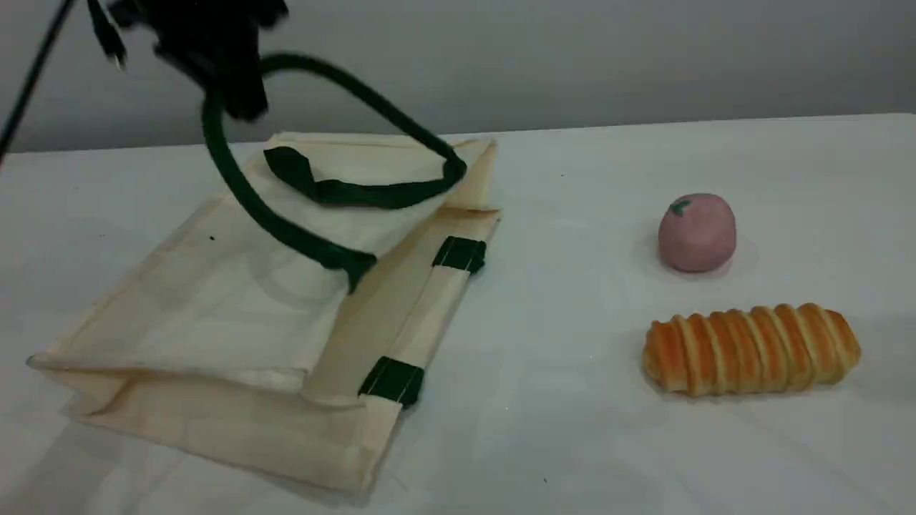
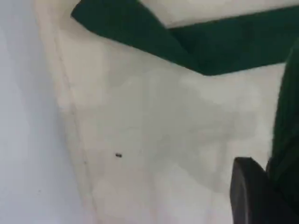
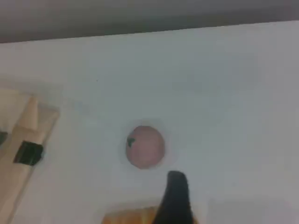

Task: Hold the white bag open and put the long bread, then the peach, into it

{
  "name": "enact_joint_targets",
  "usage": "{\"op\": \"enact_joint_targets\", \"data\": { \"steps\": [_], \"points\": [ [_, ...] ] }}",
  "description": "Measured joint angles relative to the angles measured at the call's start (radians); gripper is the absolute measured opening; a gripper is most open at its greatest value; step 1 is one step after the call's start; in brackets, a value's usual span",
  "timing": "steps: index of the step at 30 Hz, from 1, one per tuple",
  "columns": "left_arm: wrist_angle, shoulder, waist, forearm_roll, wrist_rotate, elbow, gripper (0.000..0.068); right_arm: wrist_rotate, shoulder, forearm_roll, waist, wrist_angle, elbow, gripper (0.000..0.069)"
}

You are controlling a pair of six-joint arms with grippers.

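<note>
While the left gripper (image 1: 230, 89) is seen clenched on the raised green handle (image 1: 236, 187) of the white bag (image 1: 215, 307) in scene view, the right gripper (image 3: 175, 201), released, is shown only by right wrist cam, over peach (image 3: 145, 146) & long bread (image 3: 131, 217) on table (image 1: 572, 372).

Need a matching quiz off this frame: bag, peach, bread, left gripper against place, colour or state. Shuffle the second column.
Column 1
1. bag
2. peach
3. bread
4. left gripper

Column 2
a. pink and round, just beyond the bread
b. shut on a green handle, up above the bag
c. cream, lying on the left of the table
d. orange and ridged, front right

Pairs: 1-c, 2-a, 3-d, 4-b
</note>
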Motion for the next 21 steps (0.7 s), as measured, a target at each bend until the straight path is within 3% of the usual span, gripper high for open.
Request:
{"op": "enact_joint_targets", "data": {
  "steps": [5, 9, 14, 21],
  "points": [
    [0.055, -0.029, 0.0, -0.029, 0.01, -0.127, 0.0071, 0.0, 0.059, 0.0, 0.0, 0.005, 0.001, 0.0565],
    [0.054, -0.072, -0.026, -0.097, 0.083, -0.156, 0.0071, -0.02, 0.121, 0.0, 0.0, 0.011, 0.001, 0.0565],
    [0.055, -0.127, -0.056, -0.133, 0.193, -0.156, 0.0071, -0.113, 0.198, 0.0, 0.0, 0.038, 0.001, 0.0565],
    [0.054, -0.205, -0.062, -0.148, 0.209, -0.156, 0.0071, -0.296, 0.25, 0.043, 0.013, 0.106, 0.001, 0.0565]
  ]
}}
